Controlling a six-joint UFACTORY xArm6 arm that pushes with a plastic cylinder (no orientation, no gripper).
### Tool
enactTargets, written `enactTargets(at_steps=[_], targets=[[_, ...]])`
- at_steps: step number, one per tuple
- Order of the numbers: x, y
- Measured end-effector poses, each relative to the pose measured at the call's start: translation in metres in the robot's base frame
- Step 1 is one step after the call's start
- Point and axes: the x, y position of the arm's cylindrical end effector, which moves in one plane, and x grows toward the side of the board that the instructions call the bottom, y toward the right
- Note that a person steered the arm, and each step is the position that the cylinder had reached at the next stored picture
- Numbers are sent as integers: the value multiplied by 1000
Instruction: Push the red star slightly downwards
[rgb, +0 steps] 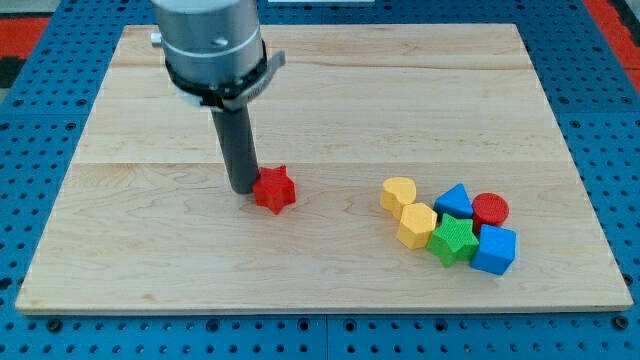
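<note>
My tip (243, 189) is seen touching the red star (274, 190) at its left side on the desk (330, 90); no jaws are fitted.

Grey metallic cylindrical housing (210, 35) at the view's top, ringed by a darker band. Small flange tabs projecting on either side of the collar. Straight, dark, matte rod (238, 145) of round section below, uniform in width, ending at my tip (243, 190). No markings legible.
</note>
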Motion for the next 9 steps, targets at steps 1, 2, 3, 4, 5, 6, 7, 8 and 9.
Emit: enactTargets(at_steps=[1,2,3,4,5,6,7,8,9], targets=[[23,17],[23,17],[18,-20],[12,-5],[-13,-3],[-14,16],[-14,40],[-4,58],[12,59]])
